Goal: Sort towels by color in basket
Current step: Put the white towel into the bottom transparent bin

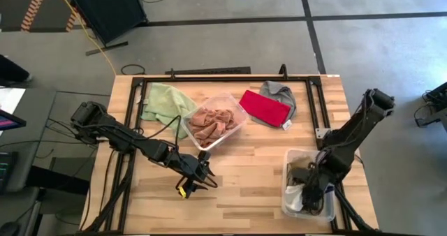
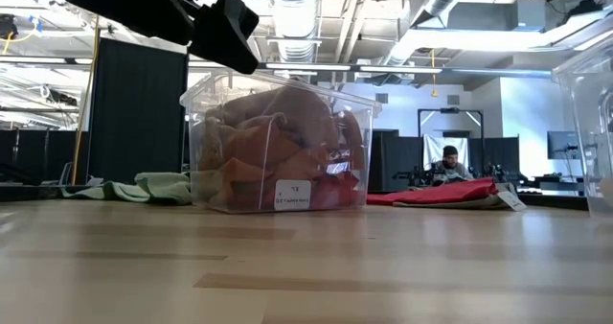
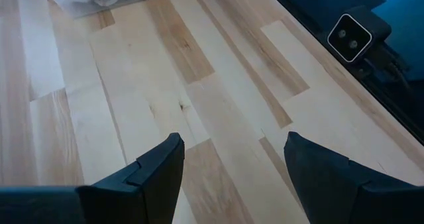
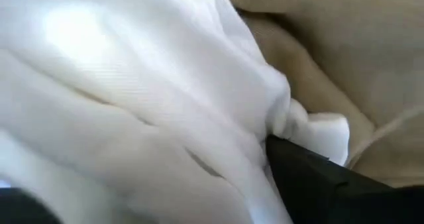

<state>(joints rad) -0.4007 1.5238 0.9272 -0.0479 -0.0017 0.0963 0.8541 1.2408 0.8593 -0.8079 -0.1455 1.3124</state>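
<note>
- The left hand (image 1: 198, 177) hovers over bare wood of the bench (image 1: 244, 187), near the front edge, with its fingers (image 3: 159, 174) apart and nothing between them.
- The right hand (image 1: 307, 194) reaches down into a clear bin (image 1: 288, 194) at the near right corner. It is pressed into a white towel (image 4: 132, 105), and its fingers are apart.
- A second clear bin (image 1: 241, 121) in the middle holds rust-orange towels (image 1: 213, 121).
- A pale green towel (image 1: 166, 102) lies on the bench left of that bin.
- A red towel (image 1: 264, 107) lies to its right, on top of a grey towel (image 1: 279, 91).
</note>
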